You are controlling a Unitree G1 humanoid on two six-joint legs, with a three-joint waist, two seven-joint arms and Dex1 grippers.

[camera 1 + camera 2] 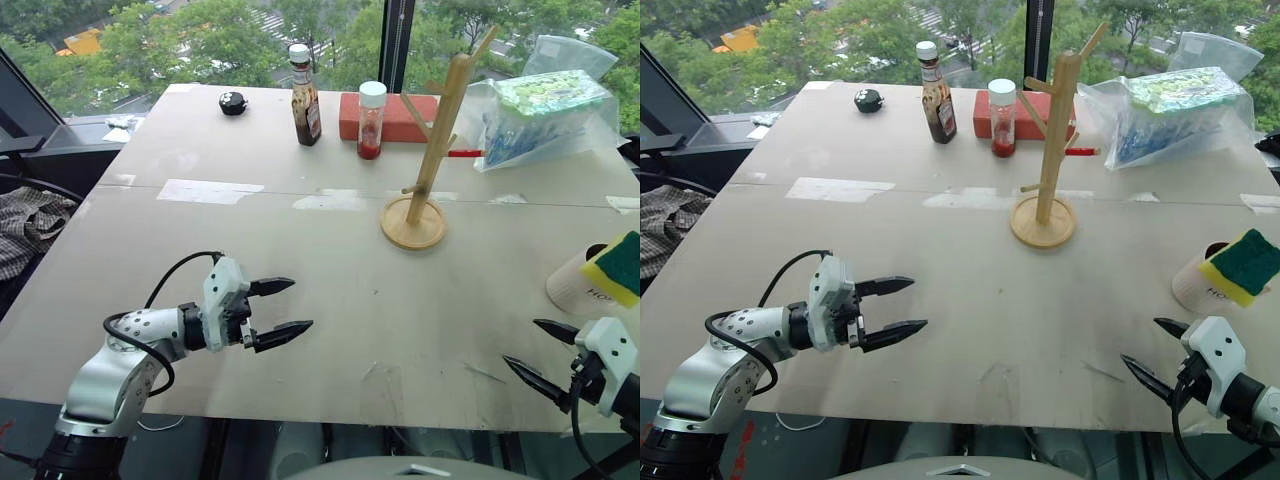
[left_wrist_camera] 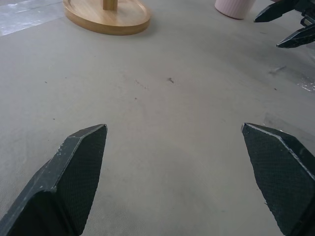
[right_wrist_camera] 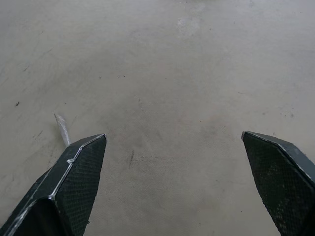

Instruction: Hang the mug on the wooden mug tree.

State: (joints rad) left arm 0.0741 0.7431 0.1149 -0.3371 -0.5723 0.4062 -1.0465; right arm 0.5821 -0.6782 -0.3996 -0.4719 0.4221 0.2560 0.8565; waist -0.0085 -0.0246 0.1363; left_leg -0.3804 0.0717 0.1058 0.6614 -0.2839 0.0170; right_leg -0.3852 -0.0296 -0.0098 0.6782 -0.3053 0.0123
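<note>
The cream-white mug (image 1: 573,287) stands at the table's right edge, with a yellow-and-green sponge (image 1: 615,266) lying over its mouth. The wooden mug tree (image 1: 437,145) stands upright on its round base (image 1: 413,224) in the middle right of the table, its pegs bare. My right gripper (image 1: 520,342) is open, low over the front right of the table, just short of the mug. My left gripper (image 1: 300,305) is open over the front left with nothing between its fingers. The left wrist view looks toward the tree's base (image 2: 106,14) and the mug (image 2: 235,7).
At the back stand a brown sauce bottle (image 1: 305,95), a red-filled white-capped jar (image 1: 371,120), a red block (image 1: 390,115) and a small black object (image 1: 233,102). A clear plastic bag (image 1: 540,115) of goods lies at the back right. The table's front edge runs close under both grippers.
</note>
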